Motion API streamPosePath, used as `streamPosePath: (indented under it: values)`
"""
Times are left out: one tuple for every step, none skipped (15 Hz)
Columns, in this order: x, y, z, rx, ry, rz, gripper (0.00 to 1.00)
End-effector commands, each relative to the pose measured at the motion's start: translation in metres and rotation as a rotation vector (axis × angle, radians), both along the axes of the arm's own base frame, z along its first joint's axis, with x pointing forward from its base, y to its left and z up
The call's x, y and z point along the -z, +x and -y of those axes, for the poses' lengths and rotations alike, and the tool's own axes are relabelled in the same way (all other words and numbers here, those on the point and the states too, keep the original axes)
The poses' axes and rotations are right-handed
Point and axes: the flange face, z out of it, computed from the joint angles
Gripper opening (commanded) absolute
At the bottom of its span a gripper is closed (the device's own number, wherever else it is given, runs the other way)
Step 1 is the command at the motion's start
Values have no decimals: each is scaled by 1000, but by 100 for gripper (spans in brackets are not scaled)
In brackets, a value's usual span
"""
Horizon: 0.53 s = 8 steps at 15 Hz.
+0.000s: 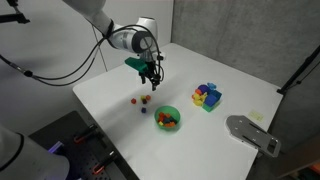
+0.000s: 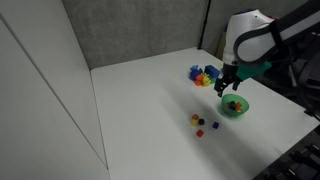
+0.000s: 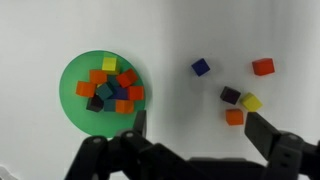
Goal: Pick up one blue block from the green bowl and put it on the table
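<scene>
The green bowl point(image 3: 72, 105) lies at the left of the wrist view and holds several small coloured blocks, one of them blue point(image 3: 117, 92). It also shows in both exterior views point(image 1: 167, 124) point(image 2: 243, 110). A tiny blue block point(image 3: 201, 67) lies on the white table point(image 3: 170, 40), to the right of the bowl. My gripper point(image 3: 205, 130) is open and empty. It hangs above the table beside the bowl, with bare tabletop between its fingers. It also shows in both exterior views point(image 1: 150, 76) point(image 2: 228, 89).
Red point(image 3: 263, 67), purple point(image 3: 231, 95), yellow point(image 3: 250, 102) and orange point(image 3: 234, 117) blocks lie loose on the table near my right finger. A heap of coloured blocks stands further off. A grey metal part point(image 1: 252, 133) sits at a table edge.
</scene>
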Motion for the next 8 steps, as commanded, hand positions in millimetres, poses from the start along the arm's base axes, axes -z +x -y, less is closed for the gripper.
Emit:
streamPosePath:
  values:
    - [-60,-20,29,43,57,26,100]
    - [-77,-22,37,48,69,37,100]
    - [-94,-25,45,50,77,50,100]
    - [-112,-27,53,35,83,58,100]
    - [-128,-30,59,22,89,65,100]
    - [-145,-32,65,0,101,73,100]
    - [-161,-35,70,-18,101,77,100]
    - [-175,-38,73,-33,108,70,100]
